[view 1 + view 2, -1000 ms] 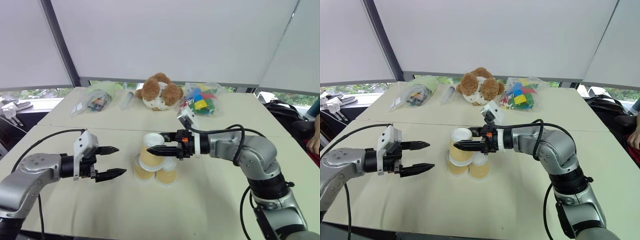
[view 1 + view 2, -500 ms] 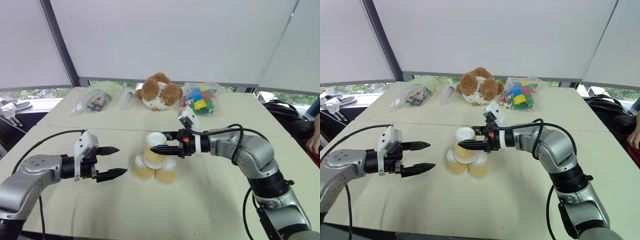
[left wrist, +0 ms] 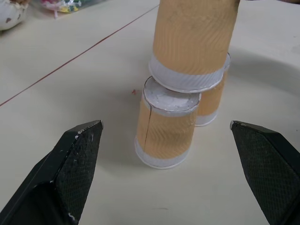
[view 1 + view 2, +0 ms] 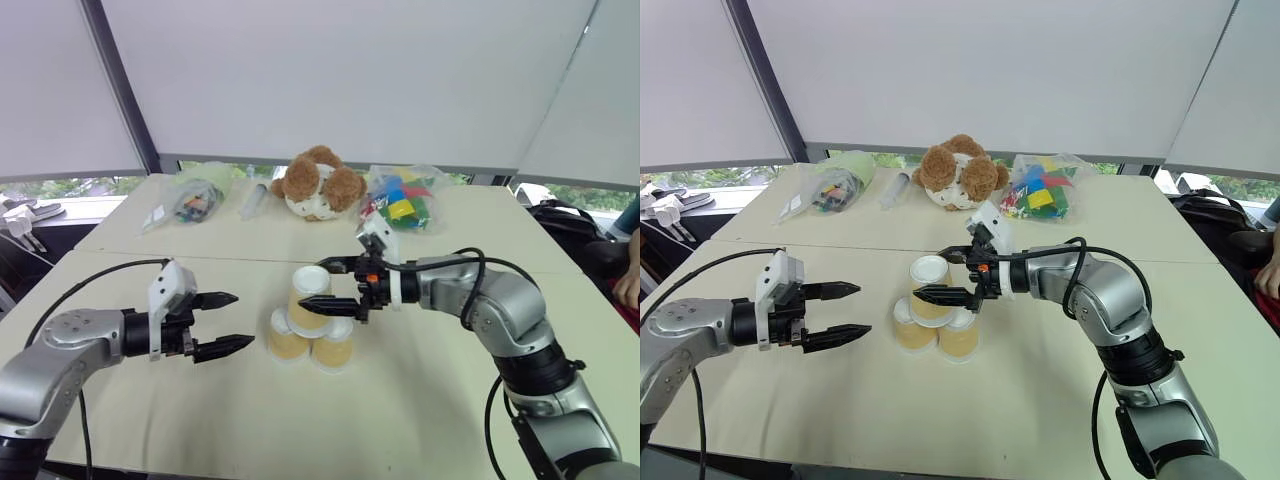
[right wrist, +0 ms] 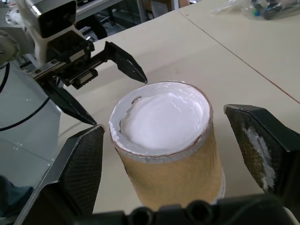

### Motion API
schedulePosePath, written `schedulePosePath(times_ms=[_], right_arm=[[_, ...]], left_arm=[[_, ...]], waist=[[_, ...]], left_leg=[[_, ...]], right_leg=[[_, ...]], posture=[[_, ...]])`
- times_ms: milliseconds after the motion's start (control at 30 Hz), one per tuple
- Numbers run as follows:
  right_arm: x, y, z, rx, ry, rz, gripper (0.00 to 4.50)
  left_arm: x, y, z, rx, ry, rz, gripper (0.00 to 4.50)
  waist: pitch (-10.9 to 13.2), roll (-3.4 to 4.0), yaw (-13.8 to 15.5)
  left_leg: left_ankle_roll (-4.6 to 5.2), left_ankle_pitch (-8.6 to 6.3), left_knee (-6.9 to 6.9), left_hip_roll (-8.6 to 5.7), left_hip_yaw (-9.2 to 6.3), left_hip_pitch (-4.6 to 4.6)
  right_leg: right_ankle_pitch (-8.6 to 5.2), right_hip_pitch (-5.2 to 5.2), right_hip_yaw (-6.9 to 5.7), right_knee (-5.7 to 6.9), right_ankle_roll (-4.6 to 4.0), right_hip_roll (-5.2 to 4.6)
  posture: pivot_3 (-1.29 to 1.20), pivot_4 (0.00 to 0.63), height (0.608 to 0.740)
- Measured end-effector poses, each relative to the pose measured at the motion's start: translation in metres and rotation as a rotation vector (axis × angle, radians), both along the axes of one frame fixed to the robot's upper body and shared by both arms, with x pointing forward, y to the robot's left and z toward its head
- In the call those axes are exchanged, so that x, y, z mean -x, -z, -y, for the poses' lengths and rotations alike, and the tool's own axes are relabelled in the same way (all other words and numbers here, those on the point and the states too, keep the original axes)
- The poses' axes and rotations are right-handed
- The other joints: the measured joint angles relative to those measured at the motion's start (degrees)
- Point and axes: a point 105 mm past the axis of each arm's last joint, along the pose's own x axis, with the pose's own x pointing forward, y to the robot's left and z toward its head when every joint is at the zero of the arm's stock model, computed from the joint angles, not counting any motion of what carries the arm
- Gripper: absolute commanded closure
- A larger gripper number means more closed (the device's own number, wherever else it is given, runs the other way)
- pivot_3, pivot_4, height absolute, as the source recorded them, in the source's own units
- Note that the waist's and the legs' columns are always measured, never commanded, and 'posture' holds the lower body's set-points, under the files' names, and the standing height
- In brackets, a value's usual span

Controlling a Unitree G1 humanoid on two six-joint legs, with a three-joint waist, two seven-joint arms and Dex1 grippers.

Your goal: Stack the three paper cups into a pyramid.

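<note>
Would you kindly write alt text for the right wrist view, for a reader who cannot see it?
An upside-down paper cup, its white base facing up, stands between the two spread black fingers of the right pincer, which do not touch it. Beyond it, over the beige table, the open left pincer points toward the cup.

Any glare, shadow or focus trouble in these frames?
Eye views: soft even daylight, white blinds bright yet not blown, faint shadows under the paper cups. Left wrist view: cups sharp. Right wrist view: top cup clear, table corners soft.
</note>
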Motion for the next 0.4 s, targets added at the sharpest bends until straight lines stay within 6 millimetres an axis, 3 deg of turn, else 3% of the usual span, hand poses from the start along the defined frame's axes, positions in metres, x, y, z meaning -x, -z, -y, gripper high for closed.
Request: schedulePosePath(times_ms=[133, 300, 367, 400], right_arm=[[0.009, -0.018, 0.020, -0.040, -0.014, 0.048, 0.06], [0.024, -0.026, 0.056, -0.043, 0.000, 0.030, 0.06], [0.031, -0.019, 0.081, -0.017, 0.061, -0.018, 0.06], [0.033, -0.004, 0.102, 0.017, 0.132, -0.077, 0.06]], left_arm=[[-0.001, -0.002, -0.004, 0.012, -0.015, 0.000, 0.00], [0.001, 0.000, -0.016, 0.022, -0.070, -0.017, 0.00], [0.003, 0.005, -0.019, 0.027, -0.099, -0.037, 0.00], [0.006, 0.010, -0.023, 0.033, -0.131, -0.057, 0.00]], waist=[[0.00, 0.00, 0.06], [0.00, 0.00, -0.06], [-0.01, -0.02, 0.08], [-0.05, -0.09, 0.40]], left_leg=[[0.00, 0.00, 0.00, 0.00, -0.01, 0.00], [0.00, 0.00, -0.01, 0.01, -0.02, 0.04], [0.02, -0.01, -0.05, 0.02, -0.06, 0.04], [0.06, -0.04, -0.09, 0.01, -0.16, 0.08]], right_leg=[[0.00, 0.01, 0.00, -0.03, 0.00, 0.00], [0.00, 0.05, 0.00, -0.04, 0.00, -0.01], [-0.01, 0.08, -0.01, -0.11, 0.00, -0.02], [-0.01, 0.26, -0.11, -0.25, 0.01, -0.05]], posture=[[0.00, 0.150, 0.740], [0.00, 0.150, 0.740], [0.00, 0.150, 0.740], [0.00, 0.150, 0.740]])
